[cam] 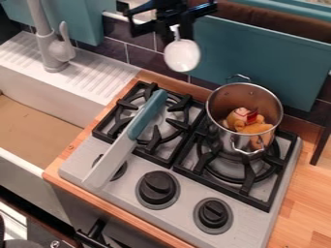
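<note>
I have my black two-finger gripper [173, 25] clamped on a white spoon with a rounded bowl [182, 55], which hangs directly beneath it. Below and right of the hand, a shiny metal pot [219, 109] holding orange-yellow pieces [253, 128] sits on a black burner grate [248, 180]; below, a teal-handled knife [147, 114] lies slanted across the stove [188, 191].

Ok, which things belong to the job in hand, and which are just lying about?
In the job:
gripper
white spoon, held by it

Just lying about:
metal pot, on the stove
orange items, inside it
teal-handled knife, across the stove
</note>
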Tool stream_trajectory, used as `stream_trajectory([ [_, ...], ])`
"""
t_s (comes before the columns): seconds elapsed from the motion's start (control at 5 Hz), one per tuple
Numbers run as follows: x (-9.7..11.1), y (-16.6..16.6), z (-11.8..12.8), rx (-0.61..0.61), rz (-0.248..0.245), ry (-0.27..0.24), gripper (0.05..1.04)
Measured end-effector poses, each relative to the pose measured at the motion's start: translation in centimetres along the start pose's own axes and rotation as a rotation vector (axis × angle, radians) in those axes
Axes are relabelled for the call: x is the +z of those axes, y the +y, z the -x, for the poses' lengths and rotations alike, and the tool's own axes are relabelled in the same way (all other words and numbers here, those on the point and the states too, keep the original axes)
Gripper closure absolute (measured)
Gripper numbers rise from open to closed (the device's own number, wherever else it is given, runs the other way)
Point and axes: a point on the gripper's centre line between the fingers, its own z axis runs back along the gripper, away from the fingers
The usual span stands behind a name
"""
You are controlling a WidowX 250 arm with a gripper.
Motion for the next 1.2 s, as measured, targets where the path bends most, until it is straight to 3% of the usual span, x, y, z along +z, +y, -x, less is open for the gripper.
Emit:
stream_trajectory([
  [0.2, -0.6, 2.1, -0.2, -0.161, -0.032, 0.018, 0.971],
  [0.4, -3.1, 3.5, 0.4, -0.279, -0.079, 0.016, 0.971],
  [0.6, -4.7, 4.3, 0.7, -0.322, -0.091, 0.004, 0.971],
  [0.8, -6.5, 5.0, 1.4, -0.268, -0.094, -0.009, 0.971],
  [1.0, -7.8, 4.7, 1.5, -0.271, -0.114, -0.057, 0.971],
  [1.2, -10.5, 4.8, 1.7, -0.284, -0.123, -0.065, 0.971],
])
